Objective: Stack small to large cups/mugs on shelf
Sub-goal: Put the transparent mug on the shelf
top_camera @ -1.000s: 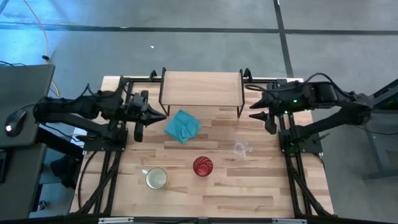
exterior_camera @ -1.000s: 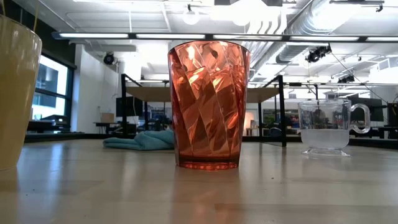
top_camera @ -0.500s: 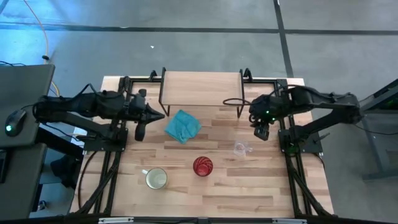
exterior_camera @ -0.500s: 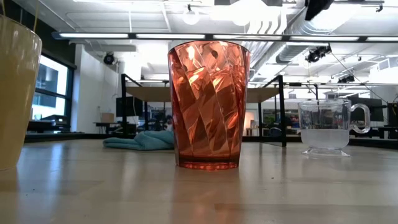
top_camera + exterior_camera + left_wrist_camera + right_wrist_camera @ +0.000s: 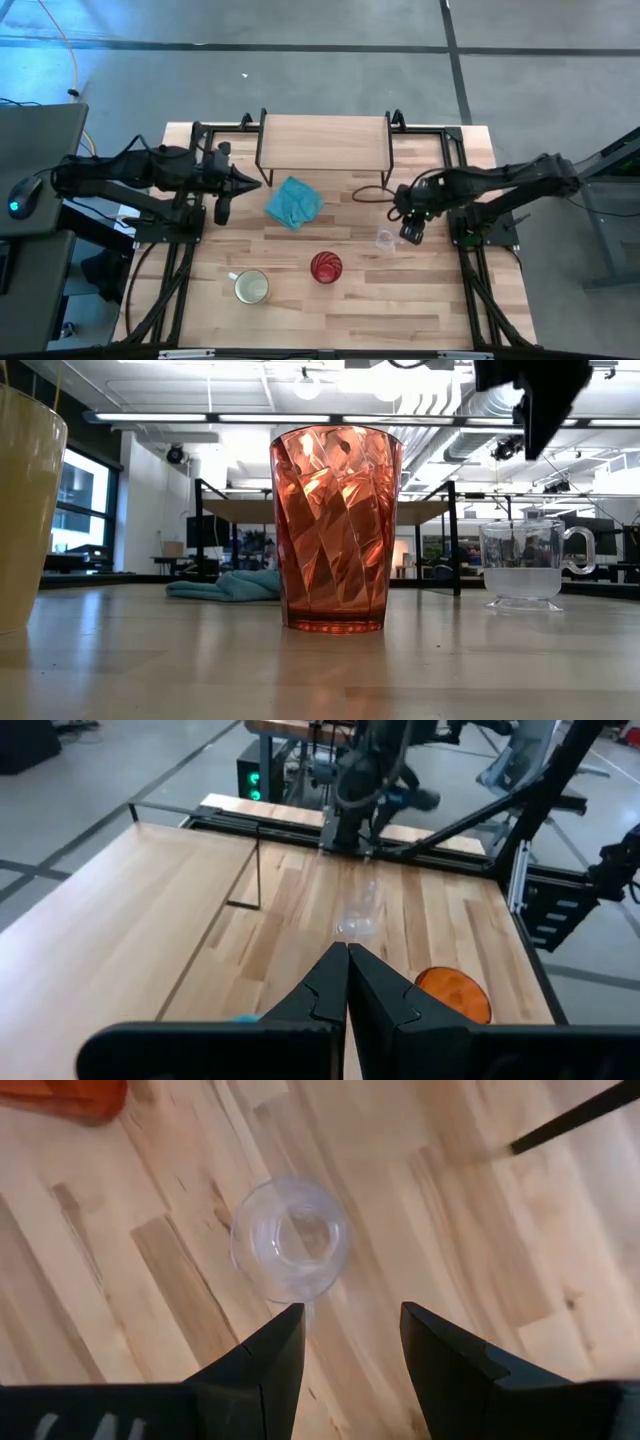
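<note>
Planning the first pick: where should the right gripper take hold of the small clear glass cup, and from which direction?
Come straight down from above. The clear glass cup stands upright, mouth open, and the right gripper hovers open just beside it. Probably best: one finger inside, one outside, pinching the rim wall away from the handle, which juts sideways. The left gripper waits by the teal cloth.

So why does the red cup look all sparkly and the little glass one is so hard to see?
In the low view, ceiling lights shine through the red cup, so its ridged sides glow in bright patches. In the high view, the glass cup is see-through, a faint ring on pale wood. The right wrist view looks straight down on it, beyond the open right gripper fingers, and shows its rim best.
</note>
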Robot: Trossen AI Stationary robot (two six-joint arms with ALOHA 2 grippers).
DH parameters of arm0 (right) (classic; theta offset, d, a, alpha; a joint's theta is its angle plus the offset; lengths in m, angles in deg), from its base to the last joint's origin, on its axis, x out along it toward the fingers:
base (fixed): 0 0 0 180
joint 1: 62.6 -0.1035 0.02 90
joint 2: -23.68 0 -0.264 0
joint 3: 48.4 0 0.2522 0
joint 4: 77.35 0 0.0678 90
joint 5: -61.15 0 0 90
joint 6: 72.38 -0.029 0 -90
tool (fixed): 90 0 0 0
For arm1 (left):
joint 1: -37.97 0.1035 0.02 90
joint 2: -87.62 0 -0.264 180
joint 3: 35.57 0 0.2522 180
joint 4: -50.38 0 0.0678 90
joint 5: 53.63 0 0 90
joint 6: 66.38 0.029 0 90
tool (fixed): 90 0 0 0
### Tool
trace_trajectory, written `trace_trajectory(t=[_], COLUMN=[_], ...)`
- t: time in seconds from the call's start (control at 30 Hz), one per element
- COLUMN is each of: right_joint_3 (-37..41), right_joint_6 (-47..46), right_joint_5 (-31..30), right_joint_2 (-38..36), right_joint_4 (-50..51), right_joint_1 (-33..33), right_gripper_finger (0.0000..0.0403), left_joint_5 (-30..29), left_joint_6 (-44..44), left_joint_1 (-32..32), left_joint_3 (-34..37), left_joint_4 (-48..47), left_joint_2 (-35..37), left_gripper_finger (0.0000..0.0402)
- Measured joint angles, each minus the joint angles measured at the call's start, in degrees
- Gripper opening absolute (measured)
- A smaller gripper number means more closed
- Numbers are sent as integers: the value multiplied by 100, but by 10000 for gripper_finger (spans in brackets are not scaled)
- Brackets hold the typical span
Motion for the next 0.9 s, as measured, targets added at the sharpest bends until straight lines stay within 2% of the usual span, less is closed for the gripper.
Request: trace_trajectory(t=[0.4, 0.63, 0.9], right_joint_3=[628, 813, 813], right_joint_6=[-460, -571, -1181], right_joint_5=[-349, -248, -162], right_joint_2=[-2, 1, 125], right_joint_4=[-568, -781, -772], right_joint_1=[-79, -74, -74], right_gripper_finger=[158, 158, 158], left_joint_5=[-65, -66, -68], left_joint_6=[-146, -151, -151], left_joint_1=[0, 0, 0], left_joint_3=[0, 0, 0], left_joint_4=[15, 8, 17], left_joint_2=[246, 244, 248], left_gripper_finger=[1, 1, 1])
